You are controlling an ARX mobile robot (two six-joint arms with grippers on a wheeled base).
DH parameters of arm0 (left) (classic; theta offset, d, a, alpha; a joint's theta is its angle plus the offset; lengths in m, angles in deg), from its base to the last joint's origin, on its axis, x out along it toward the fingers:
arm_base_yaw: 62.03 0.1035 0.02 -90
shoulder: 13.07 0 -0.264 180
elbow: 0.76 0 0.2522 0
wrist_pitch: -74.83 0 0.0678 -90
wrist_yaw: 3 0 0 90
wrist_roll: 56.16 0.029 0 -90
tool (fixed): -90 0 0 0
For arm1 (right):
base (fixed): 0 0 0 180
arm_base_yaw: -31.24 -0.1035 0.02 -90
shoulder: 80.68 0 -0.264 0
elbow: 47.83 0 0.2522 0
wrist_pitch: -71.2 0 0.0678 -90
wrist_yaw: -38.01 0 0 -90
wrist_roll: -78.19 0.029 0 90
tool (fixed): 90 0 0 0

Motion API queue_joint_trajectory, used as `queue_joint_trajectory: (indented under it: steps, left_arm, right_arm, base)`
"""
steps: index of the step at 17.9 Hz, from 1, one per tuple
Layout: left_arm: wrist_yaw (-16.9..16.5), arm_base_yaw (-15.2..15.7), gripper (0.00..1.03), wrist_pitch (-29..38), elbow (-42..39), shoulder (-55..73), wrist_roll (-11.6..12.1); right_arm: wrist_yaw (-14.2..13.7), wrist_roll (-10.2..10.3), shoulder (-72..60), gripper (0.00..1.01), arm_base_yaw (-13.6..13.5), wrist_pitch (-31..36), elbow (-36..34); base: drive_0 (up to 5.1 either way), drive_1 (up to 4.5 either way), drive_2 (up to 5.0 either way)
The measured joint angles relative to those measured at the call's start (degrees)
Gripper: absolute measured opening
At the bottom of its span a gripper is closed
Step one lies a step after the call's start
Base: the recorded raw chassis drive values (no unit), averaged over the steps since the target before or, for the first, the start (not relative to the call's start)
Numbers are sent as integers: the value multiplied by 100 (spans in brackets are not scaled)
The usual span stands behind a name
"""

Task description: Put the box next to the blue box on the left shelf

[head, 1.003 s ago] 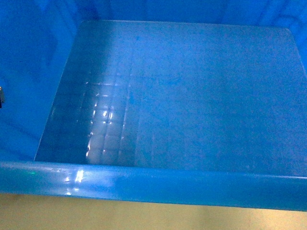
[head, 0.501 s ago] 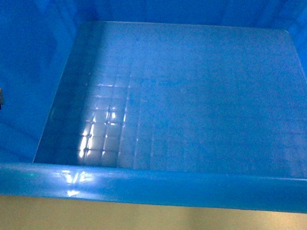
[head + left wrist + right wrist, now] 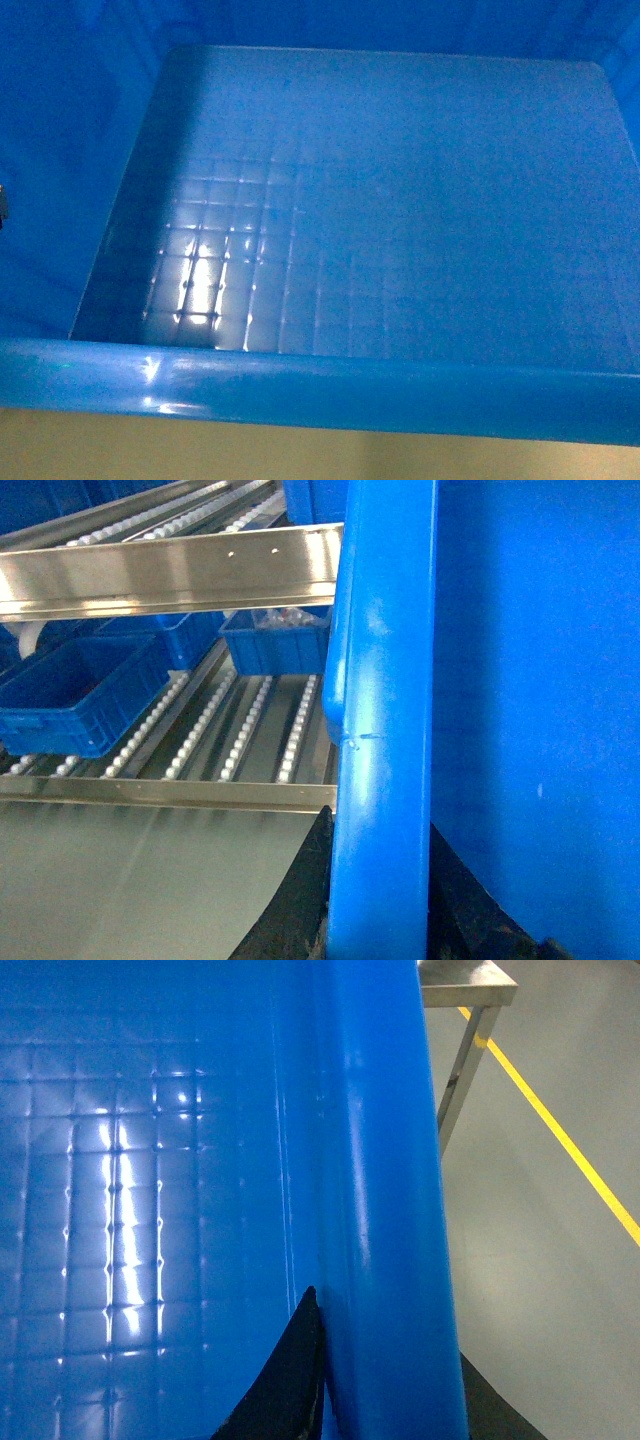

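The box (image 3: 400, 200), a large bright blue crate with a grid-embossed floor, fills the head view, its near rim (image 3: 320, 395) running across the bottom. My left gripper (image 3: 380, 825) is shut on the box's left rim, one black finger (image 3: 305, 900) on each side of it. My right gripper (image 3: 388, 1330) is shut on the right rim in the same way. In the left wrist view the left shelf (image 3: 240, 730), with rows of white rollers, lies beyond the box. A blue box (image 3: 75, 695) rests on it at the left, and another (image 3: 272, 640) sits further back.
A bright metal rail (image 3: 170, 575) crosses above the rollers and grey floor lies below the shelf's front edge. On the right are grey floor with a yellow line (image 3: 560, 1130) and a metal table leg (image 3: 460, 1070).
The glare on the box's floor has slid towards the near left corner and grown brighter. The box itself stays framed almost the same.
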Motion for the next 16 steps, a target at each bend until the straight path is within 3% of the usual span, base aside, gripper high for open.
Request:
queue_joint_trajectory:
  steps: [16]
  left_arm:
    - [0, 0, 13, 7, 0, 0, 2]
  right_arm:
    - [-2, 2, -2, 16, 0, 0, 0]
  base:
    - [-501, 244, 244]
